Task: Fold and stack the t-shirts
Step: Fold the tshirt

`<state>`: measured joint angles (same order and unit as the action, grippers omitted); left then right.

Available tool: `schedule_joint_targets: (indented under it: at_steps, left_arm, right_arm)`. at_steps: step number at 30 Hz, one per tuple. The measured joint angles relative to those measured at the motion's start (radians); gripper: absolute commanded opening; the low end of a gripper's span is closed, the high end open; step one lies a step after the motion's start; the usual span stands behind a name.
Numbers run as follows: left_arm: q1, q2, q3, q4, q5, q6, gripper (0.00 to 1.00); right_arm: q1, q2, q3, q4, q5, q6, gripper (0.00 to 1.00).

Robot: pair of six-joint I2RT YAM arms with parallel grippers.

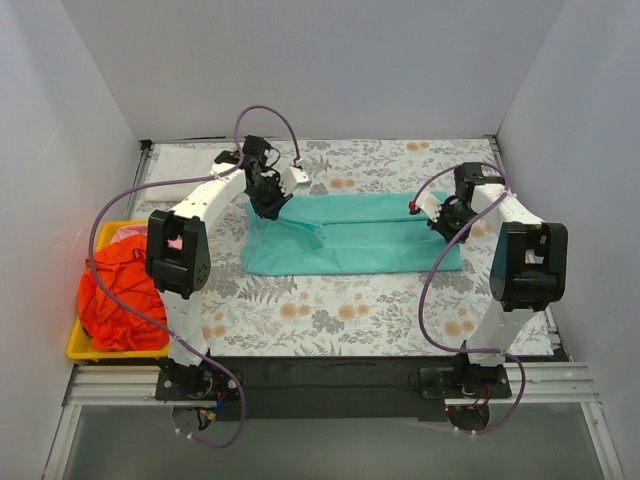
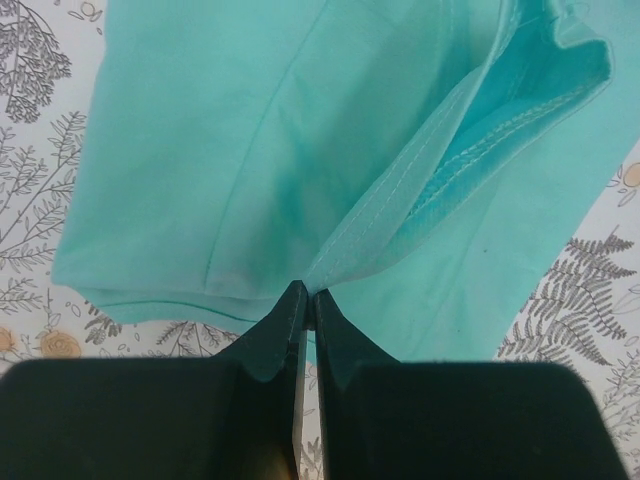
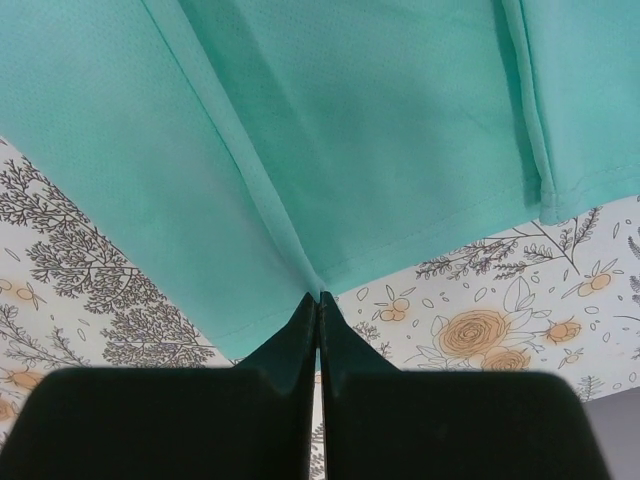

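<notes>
A teal-green t-shirt (image 1: 350, 235) lies partly folded across the middle of the floral tablecloth. My left gripper (image 1: 270, 205) is shut on its far left edge, pinching a stitched hem (image 2: 400, 190) at the fingertips (image 2: 306, 296). My right gripper (image 1: 447, 222) is shut on the shirt's right edge, a fold of the teal cloth (image 3: 300, 150) rising from its closed tips (image 3: 318, 298). An orange-red t-shirt (image 1: 120, 300) is heaped in the yellow tray, with a bit of pink t-shirt (image 1: 130, 232) behind it.
The yellow tray (image 1: 80, 350) stands at the table's left edge beside the left arm's base. White walls close in the table on the left, right and back. The floral tablecloth (image 1: 330, 310) covers the table in front of the shirt.
</notes>
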<state>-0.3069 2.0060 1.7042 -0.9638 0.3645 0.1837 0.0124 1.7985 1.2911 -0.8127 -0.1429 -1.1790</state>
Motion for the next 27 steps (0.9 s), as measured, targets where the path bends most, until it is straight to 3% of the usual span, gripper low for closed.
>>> schedule_joint_targets:
  at_steps: [27]
  left_arm:
    - [0.02,0.023,-0.015,0.056,-0.01,0.002,0.0]
  right_arm:
    - [-0.027,0.055,0.061,0.013,-0.017,-0.002,0.01]
